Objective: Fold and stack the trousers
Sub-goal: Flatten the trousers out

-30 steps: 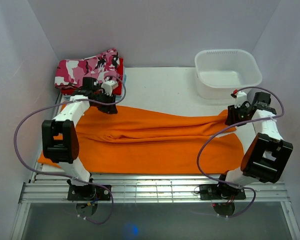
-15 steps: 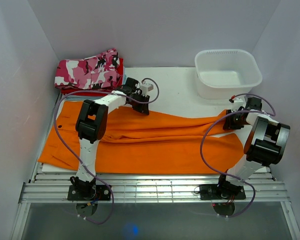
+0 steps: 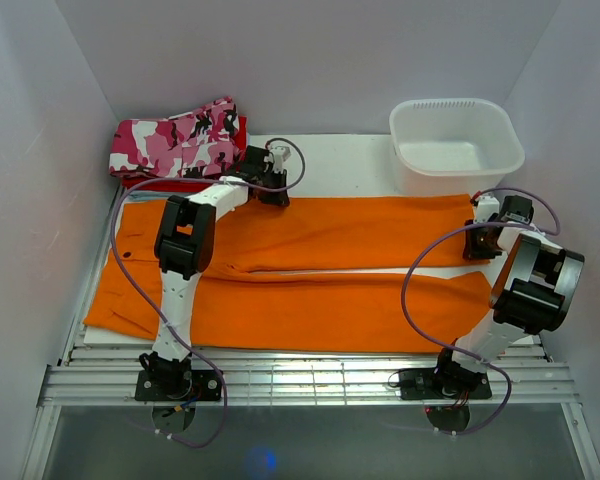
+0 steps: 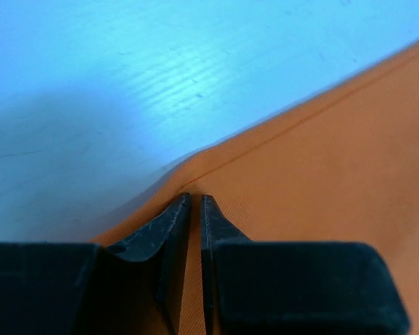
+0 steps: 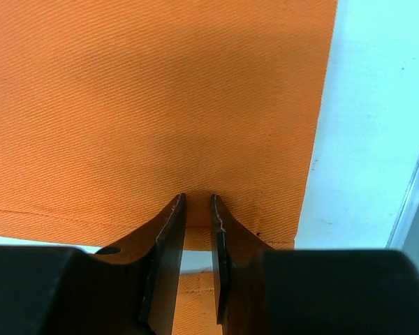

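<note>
The orange trousers [image 3: 360, 235] lie spread across the white table [image 3: 340, 165], their two long legs running left to right side by side. My left gripper [image 3: 270, 192] is at the far edge of the farther leg. In the left wrist view it [image 4: 195, 199] is shut on the trousers [image 4: 321, 174] at that edge. My right gripper [image 3: 480, 245] is at the right end of the same leg. In the right wrist view it [image 5: 197, 199] is part open over the hem of the trousers [image 5: 160, 91], with a strip of table showing behind the hem.
A pink, white and black camouflage garment [image 3: 175, 140] lies on a red garment [image 3: 145, 183] at the back left. A white tub [image 3: 455, 145] stands at the back right. Walls close in on three sides, and metal rails [image 3: 310, 380] run along the near edge.
The left gripper closed on the farther leg; the right one narrowed but is still part open. The left one moved right and towards the back. That leg, bunched a second ago, now lies flat and stretched.
</note>
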